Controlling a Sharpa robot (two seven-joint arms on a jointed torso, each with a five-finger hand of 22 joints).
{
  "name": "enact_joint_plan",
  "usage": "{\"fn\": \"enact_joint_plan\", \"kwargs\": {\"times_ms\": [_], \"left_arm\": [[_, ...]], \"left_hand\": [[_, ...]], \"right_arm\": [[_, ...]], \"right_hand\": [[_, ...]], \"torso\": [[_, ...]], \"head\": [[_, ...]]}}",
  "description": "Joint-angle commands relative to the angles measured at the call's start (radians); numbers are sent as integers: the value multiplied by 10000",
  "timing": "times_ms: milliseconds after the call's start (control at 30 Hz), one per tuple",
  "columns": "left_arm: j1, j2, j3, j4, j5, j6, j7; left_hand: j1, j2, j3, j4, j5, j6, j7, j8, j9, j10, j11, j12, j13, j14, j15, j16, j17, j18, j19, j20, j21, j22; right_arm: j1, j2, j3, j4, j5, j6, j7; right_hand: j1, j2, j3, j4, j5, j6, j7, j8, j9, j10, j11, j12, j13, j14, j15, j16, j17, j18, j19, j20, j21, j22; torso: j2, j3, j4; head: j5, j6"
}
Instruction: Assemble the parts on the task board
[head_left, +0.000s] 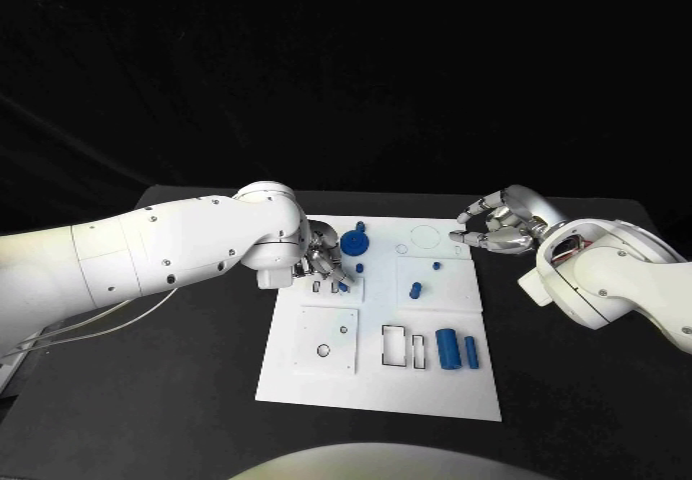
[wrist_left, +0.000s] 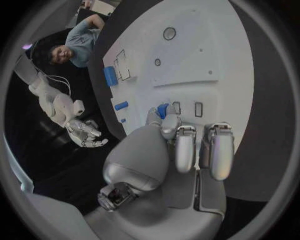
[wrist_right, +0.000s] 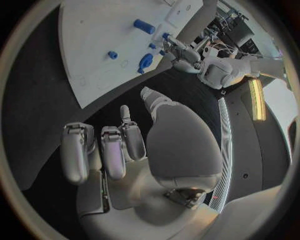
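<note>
White and flat, the task board (head_left: 378, 385) is laid in the middle of the black table (head_left: 188, 400), and every other thing is placed here against it. The left hand (head_left: 323, 262) is held low over the board's upper left part, its fingers pointed down at the surface. In the left wrist view a small blue part (wrist_left: 164, 109) is seen at the fingertips (wrist_left: 170, 125), just beside two small rectangular slots (wrist_left: 187, 108) in the board. A larger round blue part (head_left: 355, 244) is found on the board just beside that hand. Near the board's middle two small blue parts (head_left: 415, 290) are set apart from each other. In the board's lower right area a thick blue cylinder (head_left: 449, 348) and a thinner one (head_left: 470, 351) are laid side by side, next to two outlined rectangular recesses (head_left: 395, 344). The right hand (head_left: 495, 229) is held off the board, just beyond its upper right corner above the table, its fingers curled loosely with nothing grasped.
</note>
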Motion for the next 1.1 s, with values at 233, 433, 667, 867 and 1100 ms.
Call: {"fn": "enact_joint_plan", "kwargs": {"times_ms": [233,433,667,867,1100], "left_arm": [[-9,-158,-33,35,1137,-1115,431],[-13,-355,-38,210,1313,-1404,452],[-20,-613,-94,451,1258,-1696,422],[-29,-786,-165,608,960,-1703,338],[-74,-831,-243,756,-250,-1594,180]], "left_hand": [[-3850,-4173,11246,-1286,-290,-206,23,1721,1475,274,33,184,129,1052,77,36,2634,-56,797,-5,-47,2376],[-5205,-3974,11962,-2438,-138,-231,11,1980,1595,318,39,243,136,1052,66,36,2634,-58,802,56,-51,2387],[-5533,-3901,12152,-2762,-120,-223,2,2066,1616,337,28,283,160,1052,57,36,2634,-61,813,50,-44,2401],[-5827,-3878,12324,-3095,274,-169,5,2181,1636,371,29,324,177,1052,53,36,2634,-63,819,44,-41,2410],[-6040,-3893,12364,-3349,729,-86,-12,2269,1622,440,15,375,206,1052,41,36,2634,-60,814,34,-49,2407]], "right_arm": [[-10,4,-3,-40,-3,284,10],[-12,-5,-8,-58,5,324,3],[-15,-24,-13,-59,7,364,-1],[-16,-41,-16,-60,7,374,-6],[-24,-41,-20,-66,7,383,-3]], "right_hand": [[2,19,88,91,-213,75,2,86,34,-9,-46,-63,849,1042,-10,40,2635,130,266,-8,-60,1802],[16,19,96,88,-242,73,1,89,37,-10,-48,-64,847,1042,-11,40,2635,133,260,-8,-72,1796],[27,18,103,85,-265,71,0,91,39,-11,-49,-66,844,1042,-12,40,2635,132,261,-9,-71,1797],[35,18,107,83,-271,70,0,92,40,-13,-50,-68,842,1042,-12,40,2635,135,255,-9,-81,1791],[47,17,116,81,-275,66,-1,95,42,-11,-50,-67,843,1042,-14,40,2635,137,251,-10,-90,1787]], "torso": [[-8,8,9],[-18,14,7],[-27,22,30],[-36,37,51],[-43,40,48]], "head": [[-14,7],[6,36],[22,34],[49,5],[99,-45]]}}
